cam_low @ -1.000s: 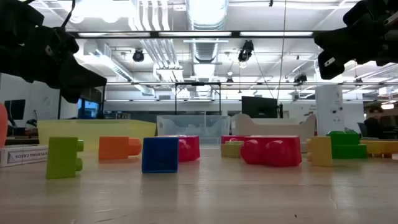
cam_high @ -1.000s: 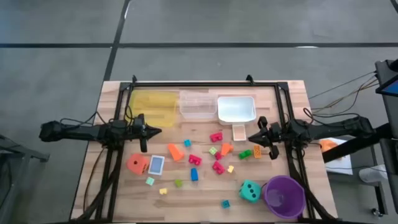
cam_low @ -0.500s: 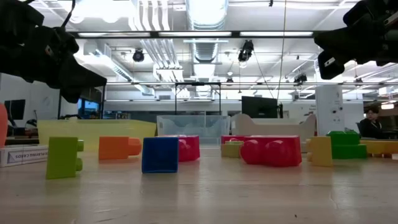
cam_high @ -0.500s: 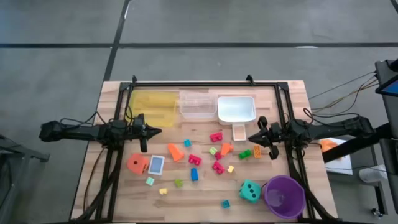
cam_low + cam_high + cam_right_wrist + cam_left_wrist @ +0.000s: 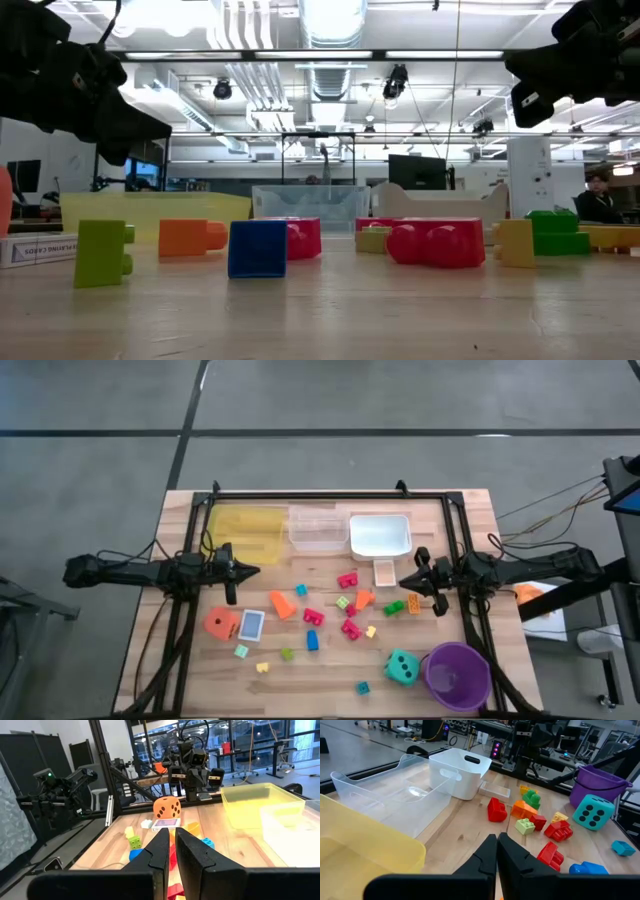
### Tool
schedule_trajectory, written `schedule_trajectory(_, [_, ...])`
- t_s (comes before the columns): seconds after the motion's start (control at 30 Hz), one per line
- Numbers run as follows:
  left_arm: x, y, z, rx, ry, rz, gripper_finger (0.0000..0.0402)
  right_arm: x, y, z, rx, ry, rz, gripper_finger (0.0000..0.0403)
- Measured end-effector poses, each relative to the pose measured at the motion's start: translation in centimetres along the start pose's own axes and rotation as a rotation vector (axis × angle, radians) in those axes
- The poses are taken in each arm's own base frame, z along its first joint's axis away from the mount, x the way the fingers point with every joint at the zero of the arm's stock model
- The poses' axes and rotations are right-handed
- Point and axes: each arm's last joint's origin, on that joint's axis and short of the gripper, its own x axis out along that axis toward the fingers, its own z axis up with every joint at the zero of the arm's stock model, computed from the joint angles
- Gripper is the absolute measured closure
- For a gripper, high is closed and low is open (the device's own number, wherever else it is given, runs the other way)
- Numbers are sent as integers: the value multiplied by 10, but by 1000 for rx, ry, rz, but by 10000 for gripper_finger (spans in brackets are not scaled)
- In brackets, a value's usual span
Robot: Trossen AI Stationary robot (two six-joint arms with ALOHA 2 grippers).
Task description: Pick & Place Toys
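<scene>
I am holding my left pincer pressed together and empty above the table, beside the yellow tray. My right pincer is hanging likewise together, empty. The toys are lying scattered between them, orange die nearest my left.

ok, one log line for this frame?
left claw: shut, empty, by yellow tray | right claw: shut, empty | toys: loose on table
</scene>
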Motion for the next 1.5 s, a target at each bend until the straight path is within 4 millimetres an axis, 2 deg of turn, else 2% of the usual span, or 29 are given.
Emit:
schedule_trajectory(1.0, [0, 0, 1, -4, -15, 1, 389, 0, 0, 0, 0, 0, 0, 374])
schedule_trajectory(1.13, [0, -2, 7, -146, -81, -22, 389, 0, 0, 0, -17, -5, 0, 374])
schedule_trajectory(1.2, [0, -1, 7, -216, -78, -10, 389, 0, 1, 4, -19, -37, 7, 374])
schedule_trajectory(1.33, [0, 1, 8, -236, -113, 50, 389, -1, 3, 13, 21, -137, 33, 374])
schedule_trajectory(1.5, [0, 0, 9, -264, -108, 26, 389, -4, 7, 28, 74, -289, 85, 374])
